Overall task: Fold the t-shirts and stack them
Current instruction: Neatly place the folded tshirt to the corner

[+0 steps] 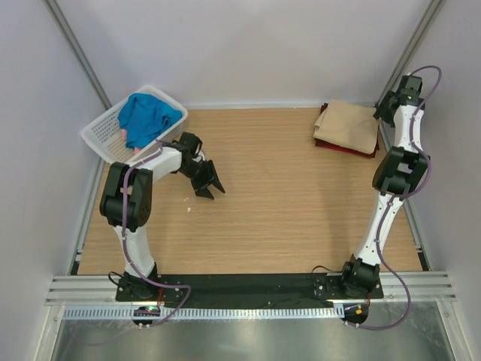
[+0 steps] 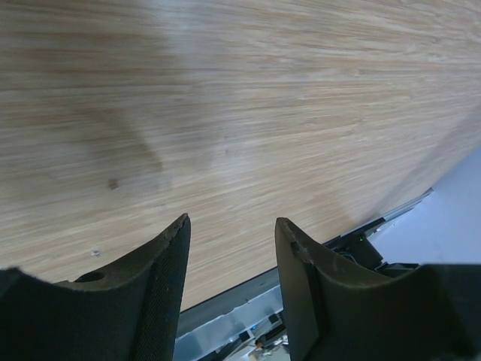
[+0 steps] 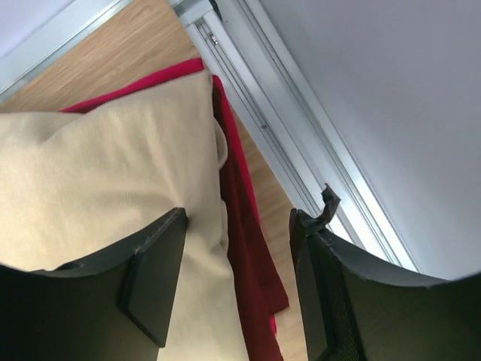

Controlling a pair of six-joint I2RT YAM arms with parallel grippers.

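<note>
Where the wooden table (image 1: 285, 203) reaches its far right corner, at about 1 o'clock, the folded tan t-shirt (image 1: 347, 126) lies on top of the maroon t-shirt (image 3: 252, 248), whose edge shows along the tan one's right and near sides. The white basket (image 1: 96, 134) sits at 10 o'clock with the blue t-shirt (image 1: 146, 116) heaped inside. The left gripper (image 1: 213, 190) hangs over bare wood at 9 o'clock, fingers spread and empty. The right gripper (image 3: 238, 216) is above the tan shirt's right edge, fingers apart, pinching nothing.
</note>
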